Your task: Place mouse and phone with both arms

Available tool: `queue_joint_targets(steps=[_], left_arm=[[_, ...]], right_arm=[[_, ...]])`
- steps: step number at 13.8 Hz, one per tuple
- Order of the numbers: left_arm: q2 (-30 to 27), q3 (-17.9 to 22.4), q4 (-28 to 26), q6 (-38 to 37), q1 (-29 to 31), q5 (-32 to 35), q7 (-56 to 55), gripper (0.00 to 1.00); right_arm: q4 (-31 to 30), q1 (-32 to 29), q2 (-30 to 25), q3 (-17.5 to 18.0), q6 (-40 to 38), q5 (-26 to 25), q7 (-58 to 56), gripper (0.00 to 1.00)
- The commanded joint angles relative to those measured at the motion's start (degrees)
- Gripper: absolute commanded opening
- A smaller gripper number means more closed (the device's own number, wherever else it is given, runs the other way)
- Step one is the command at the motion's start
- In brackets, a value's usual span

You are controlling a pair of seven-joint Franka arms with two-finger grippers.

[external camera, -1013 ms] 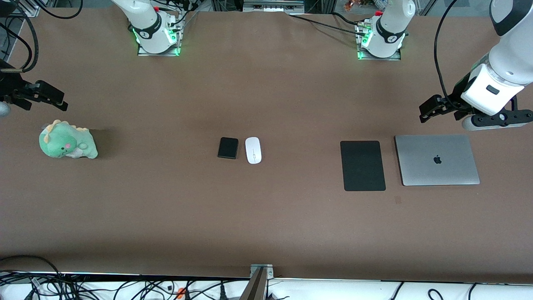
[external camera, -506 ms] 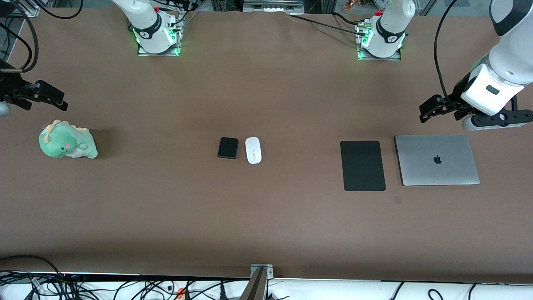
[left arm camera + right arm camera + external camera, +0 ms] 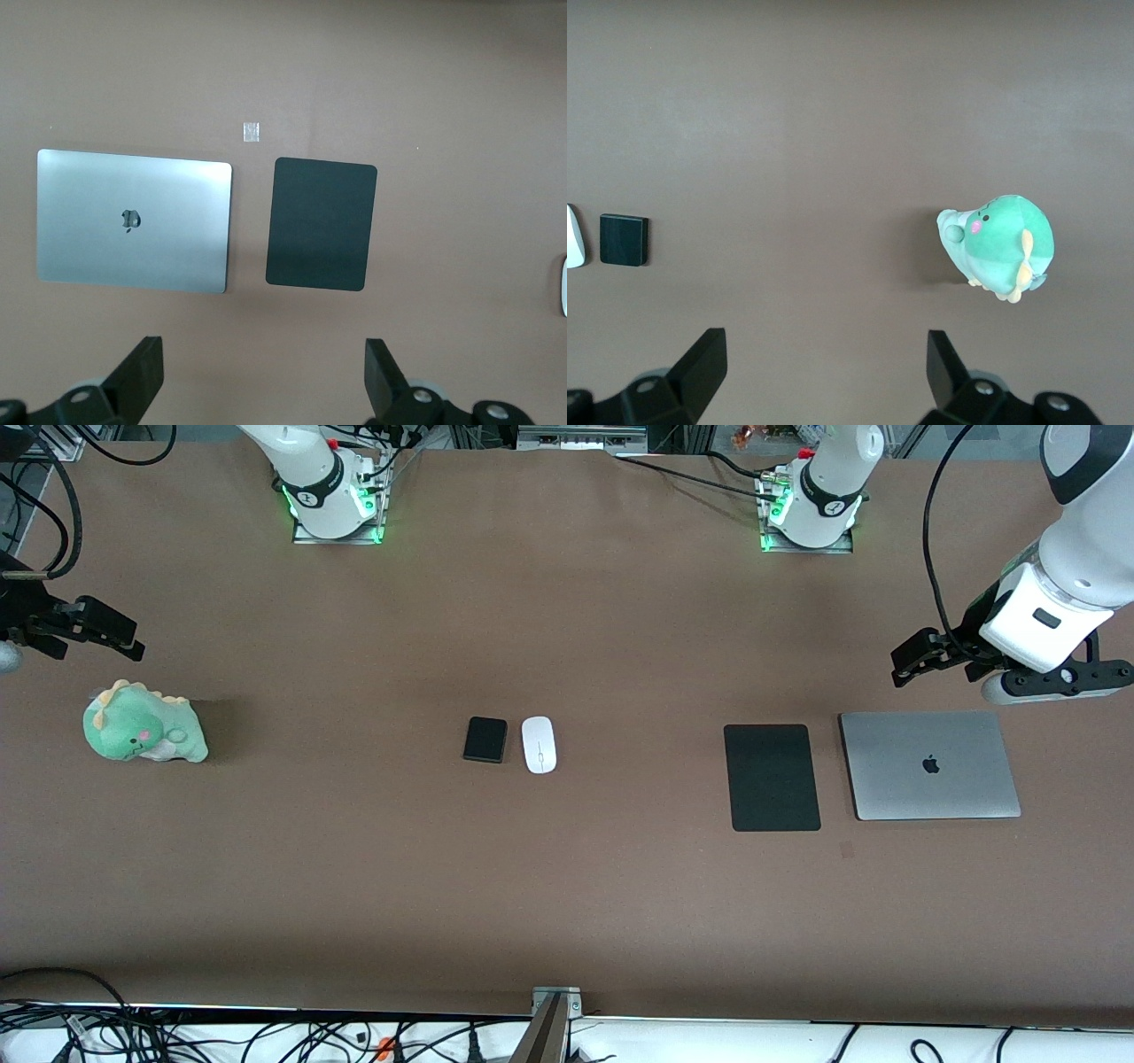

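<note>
The left gripper (image 3: pixel 912 662) has its jaws spread wide with nothing in them, and it hangs in the air over the desk (image 3: pixel 567 886) at the left arm's end, just by the silver laptop (image 3: pixel 928 764). The right gripper (image 3: pixel 111 635) also has its jaws wide apart and holds nothing; it hangs over the right arm's end of the desk, close to the green toy dinosaur (image 3: pixel 143 734). Both are a long way from the things they need. The white mouse (image 3: pixel 539 744) and the black phone (image 3: pixel 485 739) lie flat side by side in the middle of the desk, not touching. A big black mat (image 3: pixel 771 777) lies just beside the laptop with nothing on it. So it looks like the job has hardly begun: nothing is picked up, and both things are not yet put anywhere.
</note>
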Motion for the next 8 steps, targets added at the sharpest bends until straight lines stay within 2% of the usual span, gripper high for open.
queue_joint_targets(steps=[1, 8], left_arm=[[0.6, 0.0, 1.3, -0.9, 0.0, 0.5, 0.8, 1.00], [0.7, 0.0, 1.4, -0.7, 0.4, -0.2, 0.9, 1.00]], right_arm=[[-0.9, -0.1, -1.3, 0.1, -0.4, 1.2, 0.0, 1.00], [-1.0, -0.1, -0.8, 0.2, -1.5, 1.1, -0.4, 1.00]])
